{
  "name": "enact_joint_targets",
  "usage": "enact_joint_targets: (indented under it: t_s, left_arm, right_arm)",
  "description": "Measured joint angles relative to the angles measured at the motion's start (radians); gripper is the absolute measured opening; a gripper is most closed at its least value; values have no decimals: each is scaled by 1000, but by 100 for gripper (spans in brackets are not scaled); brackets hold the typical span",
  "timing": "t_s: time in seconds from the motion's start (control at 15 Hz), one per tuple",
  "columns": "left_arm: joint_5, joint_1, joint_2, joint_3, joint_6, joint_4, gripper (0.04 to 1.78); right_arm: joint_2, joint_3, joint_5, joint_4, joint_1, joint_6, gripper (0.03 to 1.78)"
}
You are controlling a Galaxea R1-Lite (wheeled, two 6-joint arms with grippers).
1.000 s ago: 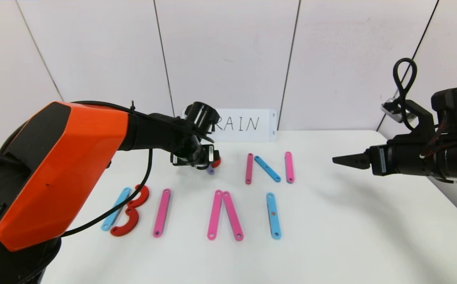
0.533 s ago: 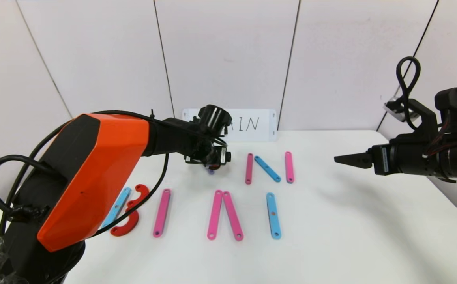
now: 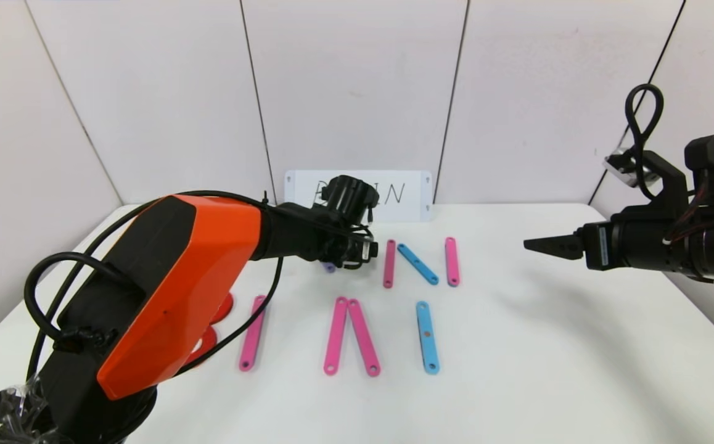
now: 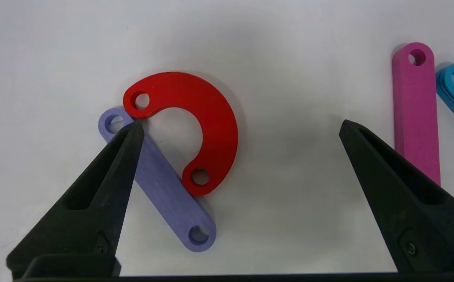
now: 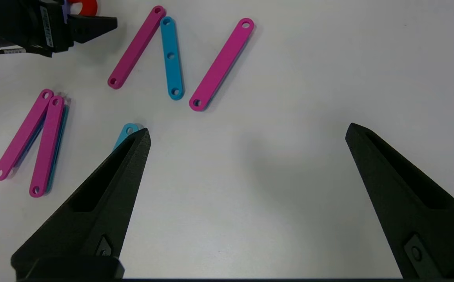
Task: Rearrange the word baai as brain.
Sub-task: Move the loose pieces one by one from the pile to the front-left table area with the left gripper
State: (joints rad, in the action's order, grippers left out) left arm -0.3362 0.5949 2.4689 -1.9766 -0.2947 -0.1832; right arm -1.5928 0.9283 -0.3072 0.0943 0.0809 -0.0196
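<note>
Left tool (image 4: 236,125) slid right; open beside red curve (image 4: 207,117).

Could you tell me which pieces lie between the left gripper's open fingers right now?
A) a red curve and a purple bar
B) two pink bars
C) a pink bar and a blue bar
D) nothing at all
A: the left wrist view shows the left gripper open over the red curve, which overlaps the purple bar.

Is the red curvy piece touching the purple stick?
Touching. In the left wrist view, both ends of the red curve lie against the purple bar with no table showing between them. The open left gripper hangs above them.
</note>
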Motion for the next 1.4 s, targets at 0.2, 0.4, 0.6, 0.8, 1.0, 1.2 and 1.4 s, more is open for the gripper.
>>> enact_joint_targets:
  t_s: [0.2,0.4,0.6,0.8,1.0,1.2,1.4]
  left_arm:
    - [-4,7,10,-1,1,14,175]
    - [-4,17,14,-1,0,15,175]
    - [-13,19,16,-1,-2,14,175]
    - [-16,20,17,0,-2,11,169]
    - [-46,19,23,1,-1,14,140]
    - [-65,19,31,0,-1,16,91]
    - [-66,17,35,0,-1,14,46]
  right_arm:
    - [0,-2,0,1,0,0,174]
    - [0,-2,0,1,0,-1,174]
    - [0,-2,0,1,0,-1,174]
    - [0,-3,0,1,0,-1,174]
    - [0,-3,0,1,0,0,174]
    - [0,-3,-1,0,1,0,174]
    - [0,-3,-1,0,2,0,174]
